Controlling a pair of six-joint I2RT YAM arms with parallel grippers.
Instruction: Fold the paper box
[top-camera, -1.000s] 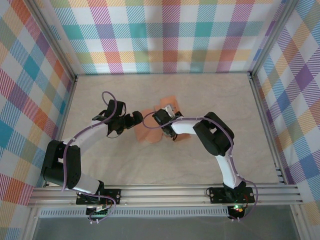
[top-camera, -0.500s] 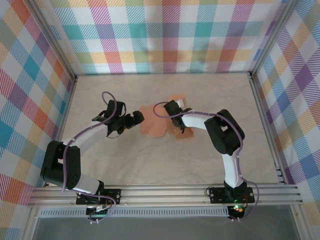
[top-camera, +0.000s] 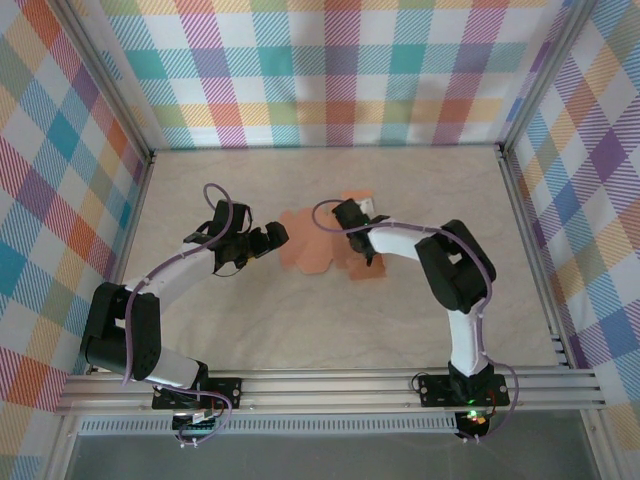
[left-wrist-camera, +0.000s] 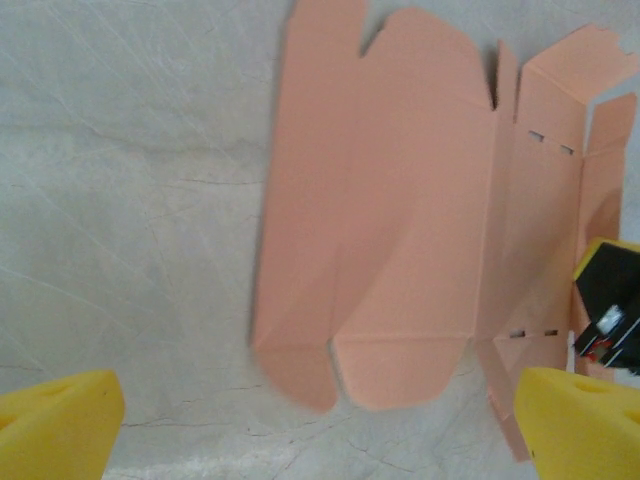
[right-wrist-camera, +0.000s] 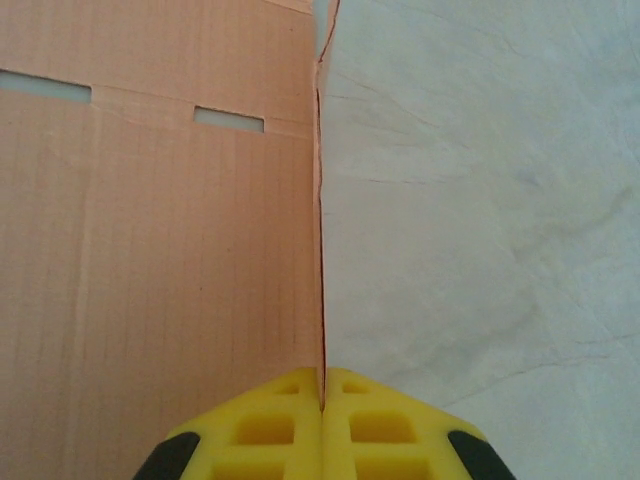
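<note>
Right fingers (right-wrist-camera: 265, 428) pinch the paper box (right-wrist-camera: 150, 250) (left fingers (left-wrist-camera: 60, 420) spread nearby).

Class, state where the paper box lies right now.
In the top view the paper box lies unfolded at the middle of the table, between the open left hand and the right hand, which pinches one raised flap edge.
</note>
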